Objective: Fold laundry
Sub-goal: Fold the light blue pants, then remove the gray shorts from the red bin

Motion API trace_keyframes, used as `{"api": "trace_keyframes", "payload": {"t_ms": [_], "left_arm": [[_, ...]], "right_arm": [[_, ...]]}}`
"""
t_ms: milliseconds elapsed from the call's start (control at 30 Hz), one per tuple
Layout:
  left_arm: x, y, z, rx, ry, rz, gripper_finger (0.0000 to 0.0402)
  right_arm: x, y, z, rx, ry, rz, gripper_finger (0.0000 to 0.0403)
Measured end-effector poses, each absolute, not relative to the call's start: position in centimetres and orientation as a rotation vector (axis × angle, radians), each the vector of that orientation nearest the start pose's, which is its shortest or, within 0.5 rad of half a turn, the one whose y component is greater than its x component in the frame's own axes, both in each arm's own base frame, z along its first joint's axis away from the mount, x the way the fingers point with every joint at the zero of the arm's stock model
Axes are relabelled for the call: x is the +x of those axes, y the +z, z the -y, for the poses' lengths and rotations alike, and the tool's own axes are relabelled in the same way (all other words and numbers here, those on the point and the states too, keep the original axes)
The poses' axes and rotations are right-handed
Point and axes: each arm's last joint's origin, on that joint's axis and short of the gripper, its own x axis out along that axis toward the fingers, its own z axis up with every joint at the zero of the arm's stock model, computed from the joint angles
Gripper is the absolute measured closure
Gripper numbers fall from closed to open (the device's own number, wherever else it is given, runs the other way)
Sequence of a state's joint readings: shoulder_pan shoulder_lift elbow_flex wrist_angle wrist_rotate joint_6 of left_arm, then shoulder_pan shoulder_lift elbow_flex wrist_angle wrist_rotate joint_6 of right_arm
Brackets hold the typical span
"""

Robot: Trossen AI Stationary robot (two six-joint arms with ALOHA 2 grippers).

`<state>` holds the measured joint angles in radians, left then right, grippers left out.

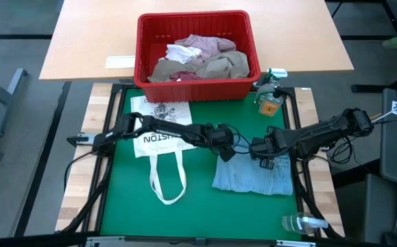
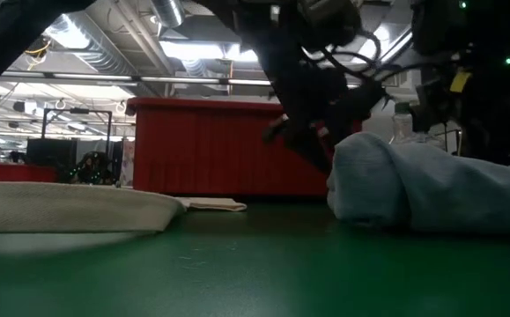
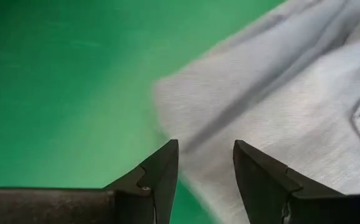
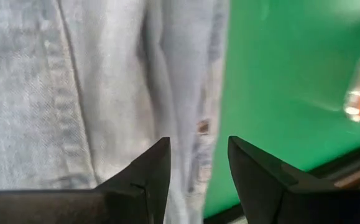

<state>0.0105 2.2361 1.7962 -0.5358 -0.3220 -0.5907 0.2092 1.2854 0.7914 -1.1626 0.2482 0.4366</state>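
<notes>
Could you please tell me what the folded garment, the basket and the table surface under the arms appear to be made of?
Jeans: light blue denim, judging by the twill weave and stitched seams, matte.
Basket: red, looks like moulded plastic, smooth ribbed walls.
Table surface: green mat, probably felt or rubber; matte, material unclear.

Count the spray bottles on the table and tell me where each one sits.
2. One spray bottle with an orange label stands at the mat's far right corner, beside the red basket. One clear spray bottle lies at the near right corner. None appear hidden.
</notes>
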Motion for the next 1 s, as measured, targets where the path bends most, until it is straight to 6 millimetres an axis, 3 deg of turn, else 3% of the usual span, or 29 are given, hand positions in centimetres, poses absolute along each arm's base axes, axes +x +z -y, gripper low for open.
{"api": "trace_keyframes", "payload": {"t_ms": [233,433,733,1000], "left_arm": [[46.0,23.2,-2.7,-0.367,0.523,-0.873,0.0253],[44.4,26.5,-2.9,-0.304,0.489,-0.854,0.0253],[42.6,30.6,-4.2,-0.250,0.473,-0.773,0.0253],[40.9,33.1,-5.9,-0.231,0.496,-0.722,0.0253]], "right_arm": [[19.1,21.9,-3.2,-0.088,-0.329,-1.485,0.0242],[21.2,22.6,-3.7,-0.123,-0.215,-1.295,0.0242],[24.0,23.7,-4.3,-0.072,-0.159,-0.998,0.0242],[24.9,24.3,-4.5,-0.005,-0.148,-0.882,0.0242]]}}
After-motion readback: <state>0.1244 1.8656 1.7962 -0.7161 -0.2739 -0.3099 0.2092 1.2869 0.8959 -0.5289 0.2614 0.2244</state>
